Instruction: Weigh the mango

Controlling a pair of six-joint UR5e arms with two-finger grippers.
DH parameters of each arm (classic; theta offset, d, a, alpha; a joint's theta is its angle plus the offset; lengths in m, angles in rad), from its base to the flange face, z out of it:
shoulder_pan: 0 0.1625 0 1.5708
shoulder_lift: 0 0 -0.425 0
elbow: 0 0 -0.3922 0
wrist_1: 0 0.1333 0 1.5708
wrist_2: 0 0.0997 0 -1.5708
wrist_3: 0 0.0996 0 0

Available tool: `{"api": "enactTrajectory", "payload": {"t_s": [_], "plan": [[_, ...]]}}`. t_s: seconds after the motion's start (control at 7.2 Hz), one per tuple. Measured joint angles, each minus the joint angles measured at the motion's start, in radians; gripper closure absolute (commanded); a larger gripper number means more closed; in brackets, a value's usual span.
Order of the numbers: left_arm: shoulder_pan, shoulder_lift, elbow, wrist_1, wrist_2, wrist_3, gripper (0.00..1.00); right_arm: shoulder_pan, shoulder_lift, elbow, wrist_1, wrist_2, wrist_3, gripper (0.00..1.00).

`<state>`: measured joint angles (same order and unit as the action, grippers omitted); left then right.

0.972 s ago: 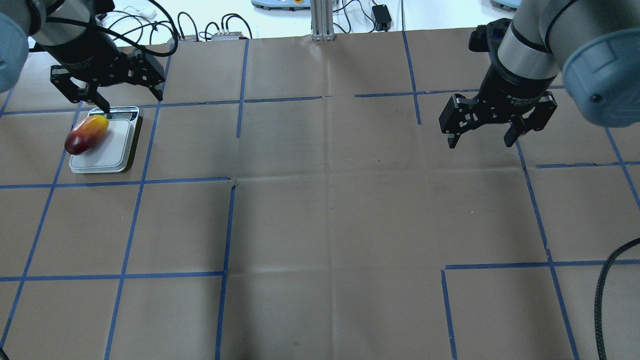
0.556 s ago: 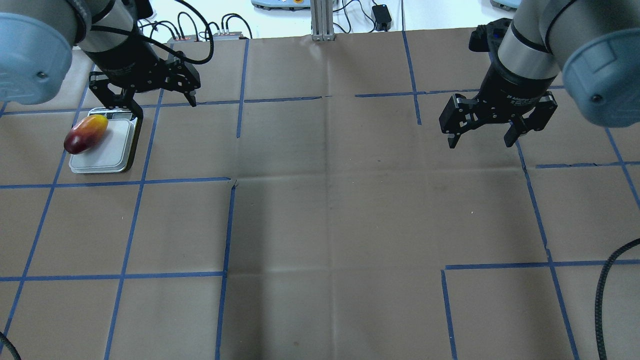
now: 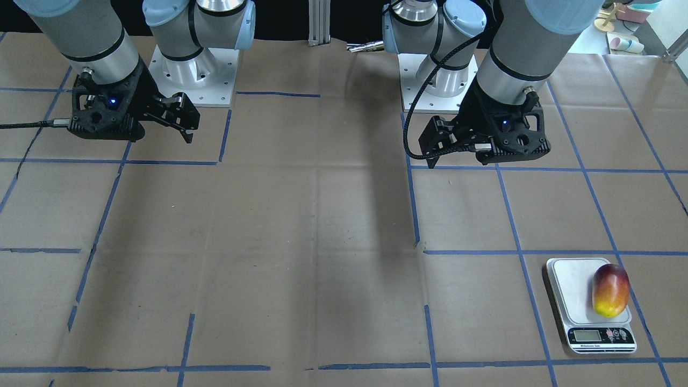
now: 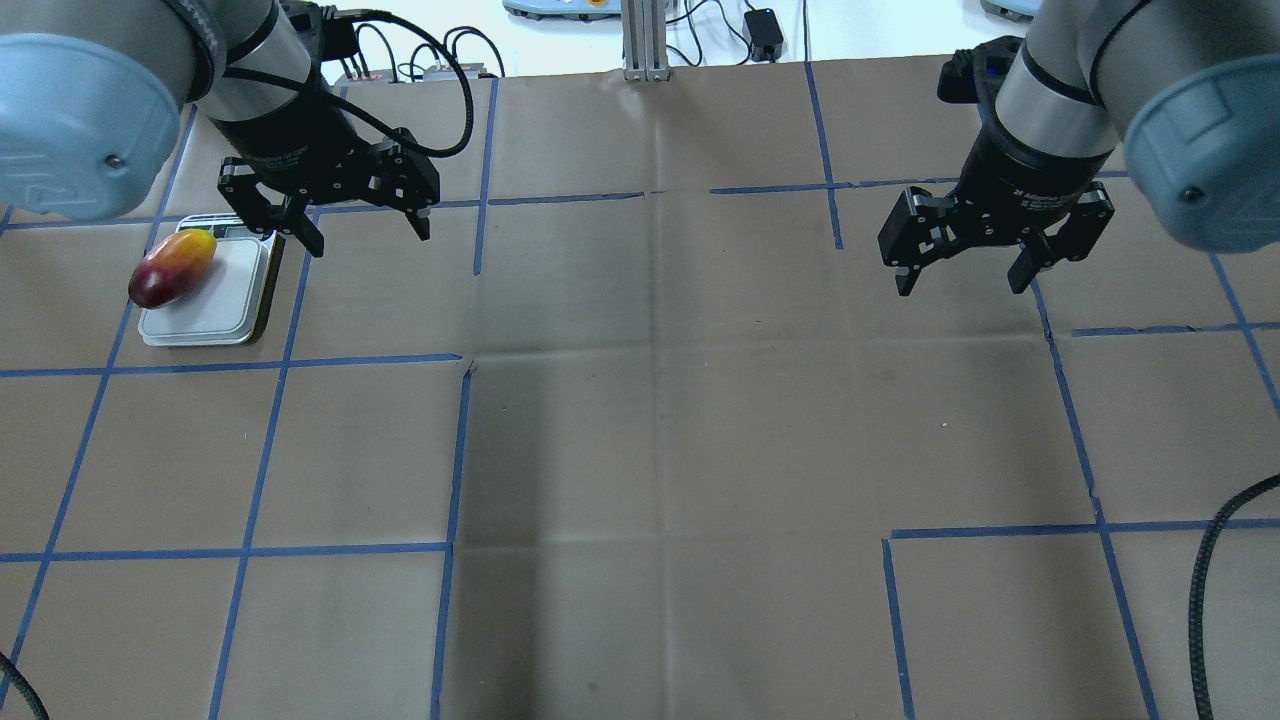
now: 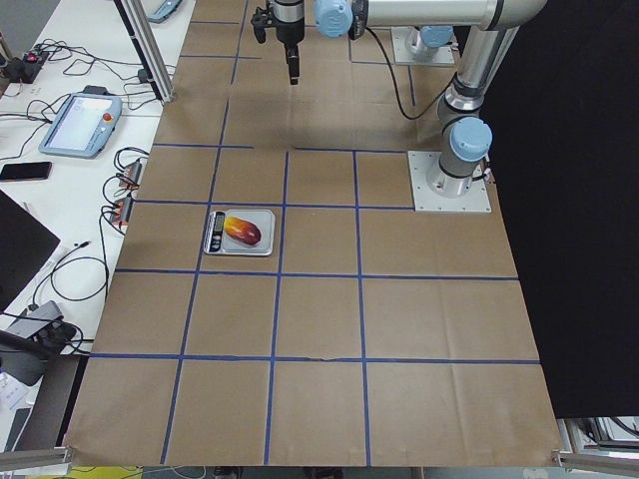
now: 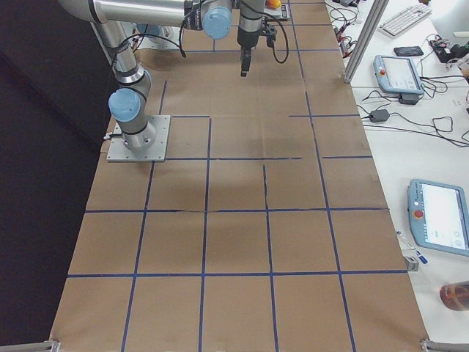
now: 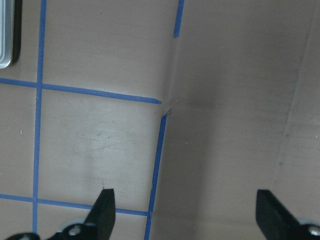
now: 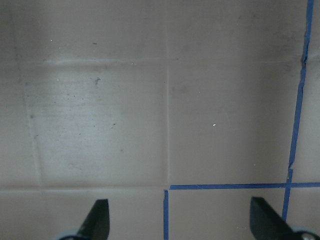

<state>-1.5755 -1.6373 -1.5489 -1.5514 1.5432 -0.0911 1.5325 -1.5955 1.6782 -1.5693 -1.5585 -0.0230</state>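
Observation:
The mango (image 4: 172, 268), red shading to yellow, lies on the left part of the white kitchen scale (image 4: 225, 300) at the table's far left. It also shows in the front-facing view (image 3: 610, 290) on the scale (image 3: 570, 282). My left gripper (image 4: 368, 235) is open and empty, hovering to the right of the scale and apart from it. The left wrist view shows its spread fingertips (image 7: 105, 205) over bare paper, with the scale's edge (image 7: 5, 30) at the top left. My right gripper (image 4: 962, 285) is open and empty above the far right of the table.
Brown paper with a blue tape grid (image 4: 450, 450) covers the table. An aluminium post (image 4: 645, 40), cables and small devices lie beyond the far edge. A black cable (image 4: 1205, 600) hangs at the near right.
My left gripper has moved to the right, away from the scale, staying open. The mango stays on the scale. The right arm has not moved.

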Motion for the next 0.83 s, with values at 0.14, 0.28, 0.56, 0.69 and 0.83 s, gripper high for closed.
{"api": "enactTrajectory", "payload": {"t_s": [0.14,0.28,0.56,0.69,0.83], "plan": [[0.002,0.005,0.000,-0.016,0.003,0.029,0.01,0.000,0.000,0.000,0.000,0.000,0.000,0.00],[0.005,0.007,0.000,-0.023,0.011,0.049,0.01,0.000,0.000,0.000,0.000,0.000,0.000,0.00],[0.010,0.010,0.000,-0.025,0.026,0.084,0.01,0.000,0.000,0.000,0.000,0.000,0.000,0.00],[0.010,0.010,0.000,-0.024,0.028,0.090,0.01,0.000,0.000,0.000,0.000,0.000,0.000,0.00],[0.011,0.011,0.001,-0.024,0.028,0.092,0.01,0.000,0.000,0.000,0.000,0.000,0.000,0.00]]}}
